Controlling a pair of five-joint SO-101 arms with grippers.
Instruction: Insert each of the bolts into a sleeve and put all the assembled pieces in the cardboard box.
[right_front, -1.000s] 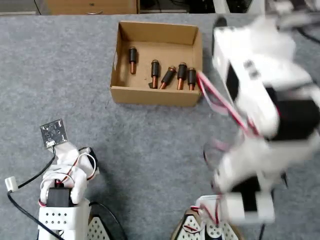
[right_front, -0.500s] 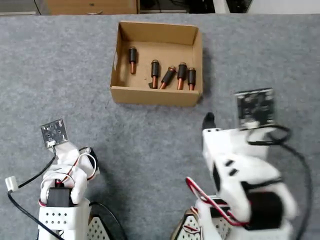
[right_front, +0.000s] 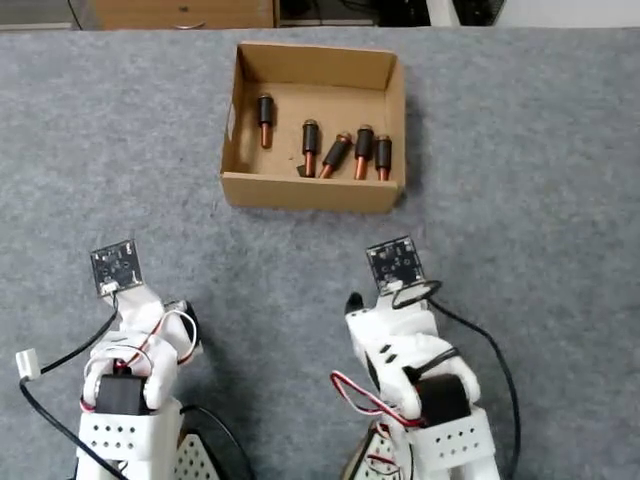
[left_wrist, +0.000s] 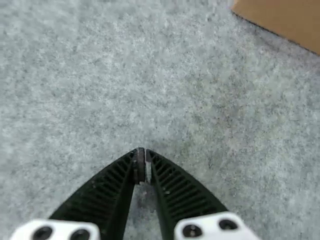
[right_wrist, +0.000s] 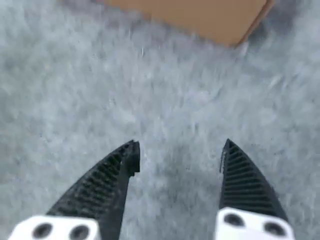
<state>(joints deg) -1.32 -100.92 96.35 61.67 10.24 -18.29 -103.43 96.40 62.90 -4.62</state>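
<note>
Both sit tucked back low: left hand (left_wrist: 140, 152) pinched closed, empty; right hand (right_wrist: 180, 145) spread wide, seemingly empty.

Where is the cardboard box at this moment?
In the high view the cardboard box sits at the far middle of the grey table, slightly left of centre, with five assembled pieces lying inside it.

No writing can be read.
The cardboard box (right_front: 312, 190), near the far edge of the counter (right_front: 540, 150), has plain brown walls. The left arm's camera board (right_front: 115, 266) and the right arm's camera board (right_front: 393, 265) carry specks too small to make out.
</note>
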